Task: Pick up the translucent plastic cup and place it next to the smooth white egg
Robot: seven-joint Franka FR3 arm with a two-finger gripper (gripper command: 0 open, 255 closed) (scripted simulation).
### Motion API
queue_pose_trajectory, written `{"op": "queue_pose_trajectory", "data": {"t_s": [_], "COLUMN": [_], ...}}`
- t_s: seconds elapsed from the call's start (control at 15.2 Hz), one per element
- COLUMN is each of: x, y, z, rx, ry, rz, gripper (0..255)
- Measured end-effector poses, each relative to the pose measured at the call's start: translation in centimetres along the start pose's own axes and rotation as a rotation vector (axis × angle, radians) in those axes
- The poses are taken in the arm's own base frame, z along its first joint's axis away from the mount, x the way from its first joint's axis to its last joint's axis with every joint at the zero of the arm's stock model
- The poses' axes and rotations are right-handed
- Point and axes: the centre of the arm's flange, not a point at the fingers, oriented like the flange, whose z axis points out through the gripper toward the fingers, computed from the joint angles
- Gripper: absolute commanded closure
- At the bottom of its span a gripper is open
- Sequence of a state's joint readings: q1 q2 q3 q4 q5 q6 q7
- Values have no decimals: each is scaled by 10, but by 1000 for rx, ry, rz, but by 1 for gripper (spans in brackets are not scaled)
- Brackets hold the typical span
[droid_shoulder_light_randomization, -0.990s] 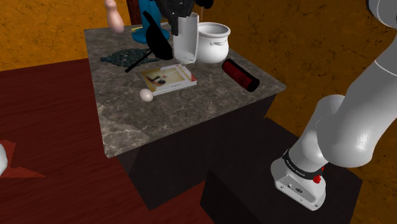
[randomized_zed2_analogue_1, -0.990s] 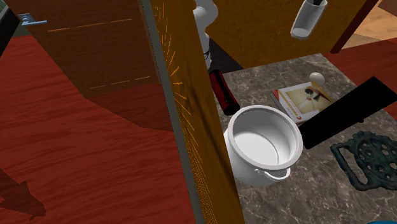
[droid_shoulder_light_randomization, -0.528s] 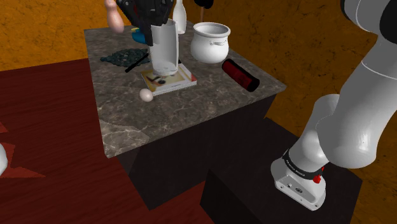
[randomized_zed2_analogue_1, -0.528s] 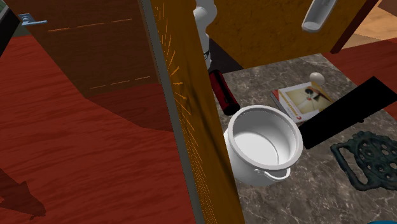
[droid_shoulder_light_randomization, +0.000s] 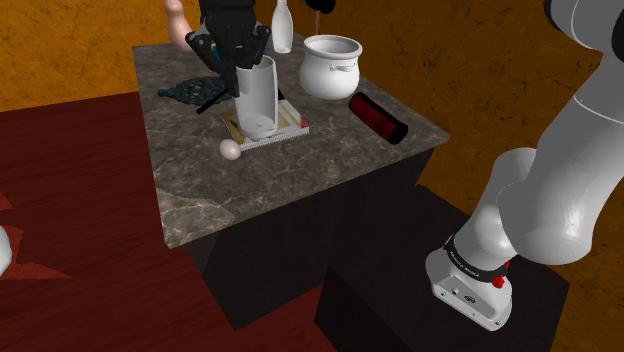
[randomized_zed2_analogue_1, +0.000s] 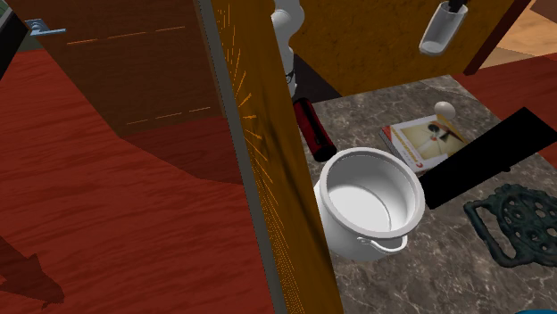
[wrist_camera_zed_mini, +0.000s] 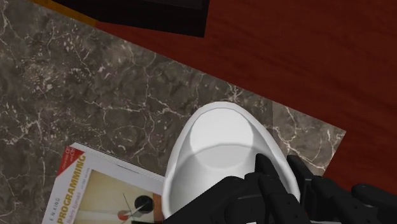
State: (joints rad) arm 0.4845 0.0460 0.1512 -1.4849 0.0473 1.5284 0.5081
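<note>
At the grey marble tabletop (droid_shoulder_light_randomization: 300, 170): one tall whitish cup (droid_shoulder_light_randomization: 257, 95), one small pale egg (droid_shoulder_light_randomization: 231, 149), one paperback book (droid_shoulder_light_randomization: 291, 125), one round white pot (droid_shoulder_light_randomization: 331, 66), one dark red cylinder (droid_shoulder_light_randomization: 377, 117), one dark openwork trivet (droid_shoulder_light_randomization: 188, 92).

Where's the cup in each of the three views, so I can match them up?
Shoulder view: cup at upper middle, overlapping the book.
Second exterior view: cup at the top right, in the air, higher in the picture than the book.
Wrist view: cup clasped by the gripper, book beside it.
Shared landmark: the book.
</note>
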Motion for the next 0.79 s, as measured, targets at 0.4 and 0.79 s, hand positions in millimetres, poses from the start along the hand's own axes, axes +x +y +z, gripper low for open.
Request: {"op": "queue_pose_trajectory", "data": {"t_s": [0.4,0.79], "x": [0,1], "y": [3,4], "z": [32,64], "rx": [0,0], "ry": [0,0], "rz": [0,0], "gripper": [255,255]}}
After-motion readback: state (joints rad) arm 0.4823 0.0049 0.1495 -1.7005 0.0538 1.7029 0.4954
